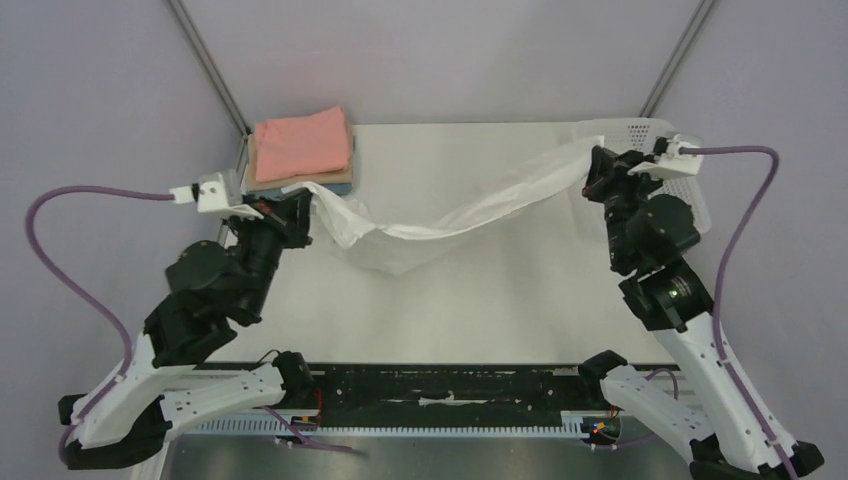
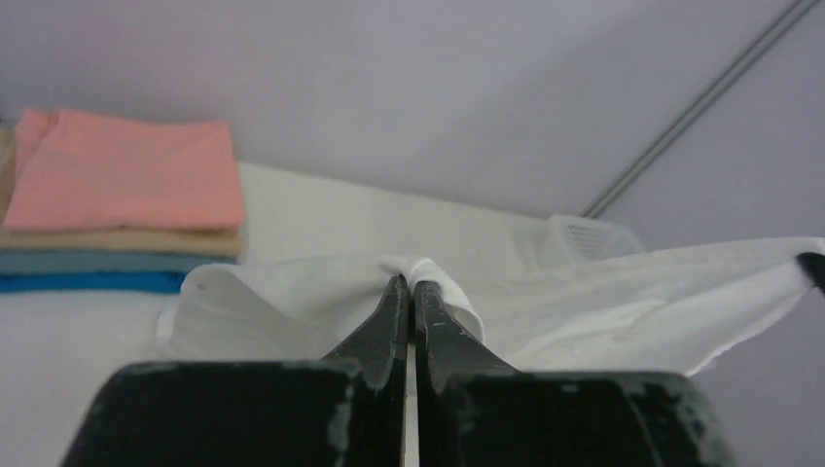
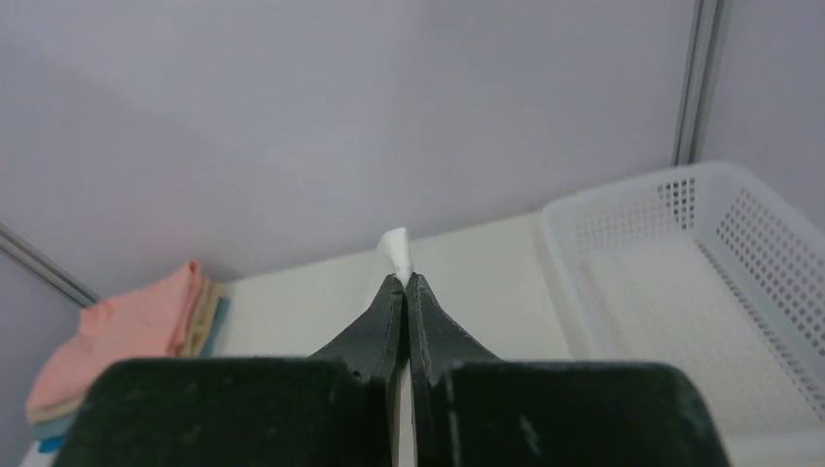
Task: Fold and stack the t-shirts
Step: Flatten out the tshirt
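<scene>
A thin white t-shirt (image 1: 470,208) hangs stretched between both arms above the table, sagging in the middle. My left gripper (image 1: 305,193) is shut on its left end; the wrist view shows cloth (image 2: 321,297) bunched over the tips of the left gripper (image 2: 410,282). My right gripper (image 1: 592,168) is shut on the other end, and only a small white tab (image 3: 396,248) pokes out past the tips of the right gripper (image 3: 403,279). Folded t-shirts sit stacked at the back left, salmon pink (image 1: 300,145) on top, then tan (image 2: 117,241), grey-blue (image 2: 88,263) and bright blue (image 2: 88,283).
A white plastic mesh basket (image 1: 690,190) stands at the back right, just beyond the right gripper; its inside (image 3: 681,292) shows nothing in it. Metal frame poles (image 1: 205,55) rise at both back corners. The white table (image 1: 480,310) lies under the hanging shirt.
</scene>
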Tool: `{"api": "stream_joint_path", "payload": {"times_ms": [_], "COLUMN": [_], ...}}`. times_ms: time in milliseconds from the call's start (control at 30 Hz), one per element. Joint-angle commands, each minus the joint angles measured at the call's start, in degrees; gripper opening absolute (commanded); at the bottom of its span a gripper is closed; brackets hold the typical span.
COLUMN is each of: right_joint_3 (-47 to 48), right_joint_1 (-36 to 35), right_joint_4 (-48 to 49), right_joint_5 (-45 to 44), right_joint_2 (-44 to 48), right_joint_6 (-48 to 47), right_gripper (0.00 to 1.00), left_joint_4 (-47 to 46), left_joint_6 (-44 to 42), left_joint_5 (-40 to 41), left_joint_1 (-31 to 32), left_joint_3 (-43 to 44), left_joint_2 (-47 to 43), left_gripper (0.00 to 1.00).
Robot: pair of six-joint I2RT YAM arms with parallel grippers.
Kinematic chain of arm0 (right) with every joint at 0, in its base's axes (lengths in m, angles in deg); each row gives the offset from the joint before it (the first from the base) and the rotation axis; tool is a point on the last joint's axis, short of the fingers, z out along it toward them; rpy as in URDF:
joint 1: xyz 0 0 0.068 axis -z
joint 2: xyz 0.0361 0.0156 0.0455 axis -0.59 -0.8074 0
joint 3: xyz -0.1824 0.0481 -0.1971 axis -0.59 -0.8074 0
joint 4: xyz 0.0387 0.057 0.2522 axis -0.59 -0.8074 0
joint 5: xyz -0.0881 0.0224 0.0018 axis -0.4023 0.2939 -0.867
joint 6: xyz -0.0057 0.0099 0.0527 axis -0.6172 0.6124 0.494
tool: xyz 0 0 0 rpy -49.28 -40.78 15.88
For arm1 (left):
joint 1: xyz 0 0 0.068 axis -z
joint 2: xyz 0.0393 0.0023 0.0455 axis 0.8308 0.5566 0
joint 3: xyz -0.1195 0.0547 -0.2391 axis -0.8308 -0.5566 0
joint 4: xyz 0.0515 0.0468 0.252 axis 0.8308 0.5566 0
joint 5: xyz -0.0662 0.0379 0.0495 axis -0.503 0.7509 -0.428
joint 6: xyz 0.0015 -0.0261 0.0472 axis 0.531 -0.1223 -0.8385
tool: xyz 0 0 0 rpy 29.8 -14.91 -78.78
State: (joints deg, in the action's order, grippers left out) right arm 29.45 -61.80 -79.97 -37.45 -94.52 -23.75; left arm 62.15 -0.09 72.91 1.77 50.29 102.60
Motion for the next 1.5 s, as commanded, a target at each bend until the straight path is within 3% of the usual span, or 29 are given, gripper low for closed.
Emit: {"api": "stream_joint_path", "payload": {"times_ms": [0, 133, 400, 567, 667, 767, 867, 933, 1033, 1100, 1200, 1267, 1467], "right_joint_3": [11.4, 22.2, 37.5, 39.8, 39.4, 38.3, 33.8, 29.8, 23.3, 17.4, 8.9, 4.4, -0.2], "right_joint_1": [0.2, 0.2, 0.2, 0.2, 0.2, 0.2, 0.2, 0.2, 0.2, 0.6, 2.8, 5.5, 10.3], "right_joint_4": [-2.2, -5.3, -11.1, -11.2, -11.3, -11.3, -10.1, -9.0, -7.0, -4.7, -0.3, 2.2, 12.6], "right_joint_5": [2.2, 9.1, 14.8, 15.8, 12.2, 4.9, -3.5, -8.7, -16.3, -19.0, -18.0, -14.1, -5.6], "right_joint_2": [1.7, 1.6, 3.2, 4.3, 3.4, 0.9, -1.5, -3.8, -8.5, -11.3, -16.5, -21.2, -39.7], "right_joint_6": [-2.6, -3.9, -6.1, -6.7, -8.0, -9.5, -10.7, -11.5, -11.4, -10.2, -7.2, -4.3, -0.8], "right_gripper": [0.00, 0.00, 0.00, 0.00, 0.00, 0.00, 0.00, 0.00, 0.00, 0.00, 0.00, 0.00, 0.00], "left_joint_4": [-6.1, 3.6, 13.2, 16.7, 15.1, 9.6, -6.3, -13.7, -6.8, -7.3, -17.5, -20.5, -21.4], "left_joint_6": [-17.2, -20.6, -21.1, -21.8, -24.8, -31.9, -45.6, -50.9, -38.9, -36.1, -37.1, -35.1, -29.4], "left_joint_5": [-14.6, -26.2, -51.4, -52.9, -46.5, -29.3, -7.0, -1.2, -7.7, -11.2, -16.4, -18.0, -22.9], "left_joint_1": [-0.1, -0.1, -0.1, -1.5, -1.7, -1.7, -1.8, -5.4, -18.3, -23.5, -26.7, -28.8, -34.5], "left_joint_3": [15.4, 32.1, 58.2, 69.1, 69.0, 66.8, 58.4, 54.6, 53.5, 48.6, 35.6, 31.5, 32.0], "left_joint_2": [3.4, 9.5, 17.4, 23.4, 25.3, 29.3, 35.0, 40.2, 46.8, 50.7, 54.5, 58.5, 74.7], "left_gripper": [0.02, 0.02, 0.02, 0.02, 0.02, 0.02, 0.02, 0.02, 0.02, 0.02, 0.02, 0.02, 0.02]}}
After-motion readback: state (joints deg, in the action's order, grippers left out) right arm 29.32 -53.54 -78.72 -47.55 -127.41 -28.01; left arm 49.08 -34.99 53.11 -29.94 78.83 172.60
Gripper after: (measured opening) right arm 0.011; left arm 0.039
